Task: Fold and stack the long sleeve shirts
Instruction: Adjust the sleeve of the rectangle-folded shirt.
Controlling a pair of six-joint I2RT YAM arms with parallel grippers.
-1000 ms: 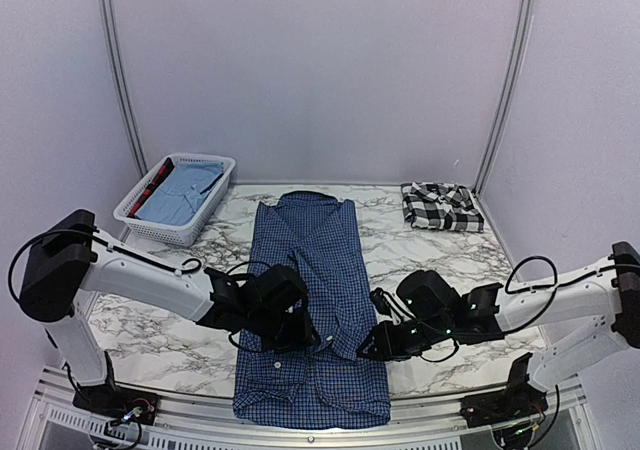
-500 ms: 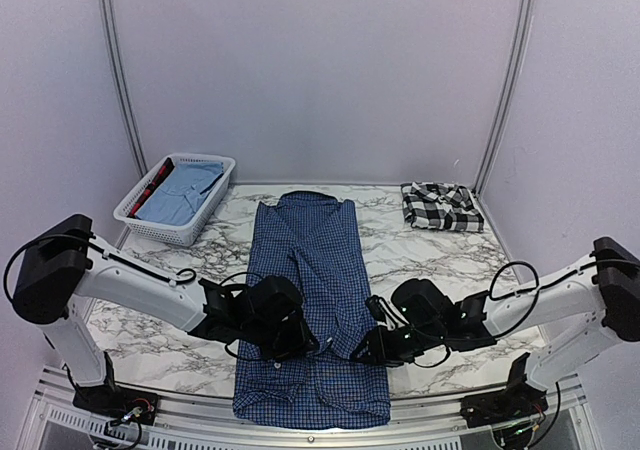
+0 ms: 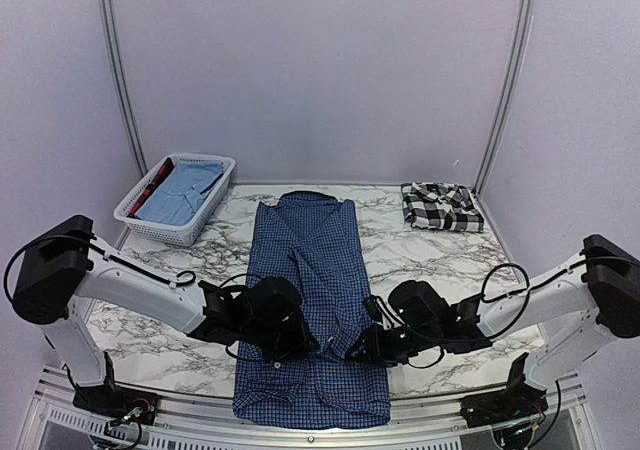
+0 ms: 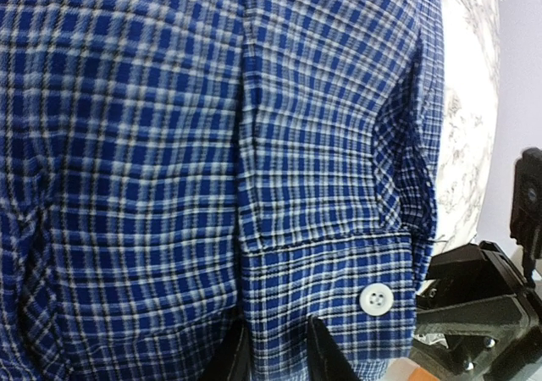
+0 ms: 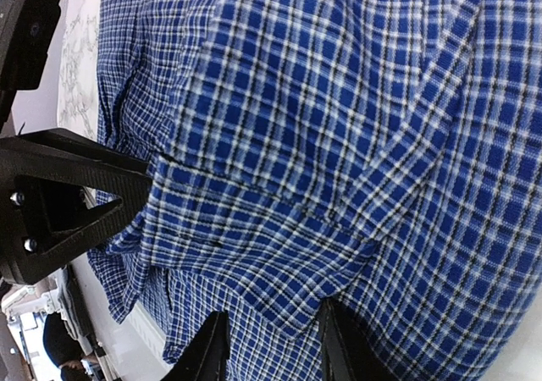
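Last second: both arms barely moved, staying low over the lower half of the blue checked shirt (image 3: 312,260). It lies flat mid table (image 3: 450,270), collar away, sleeves folded in.

Left claw (image 3: 303,343) narrowed. Its fingers (image 4: 322,360) straddle the cuff (image 4: 330,271) by the white button (image 4: 376,298), cloth between them; can't tell if it's pinched yet.

Right claw (image 3: 357,353) barely changed: part-way closed, a sleeve fold between the jaws, grip unconfirmed too.

Reads as setup for the bottom-up fold.

Black-and-white plaid shirt (image 3: 441,206) sits folded back right, likely the stack spot. White basket (image 3: 152,226) back left holds more clothes.
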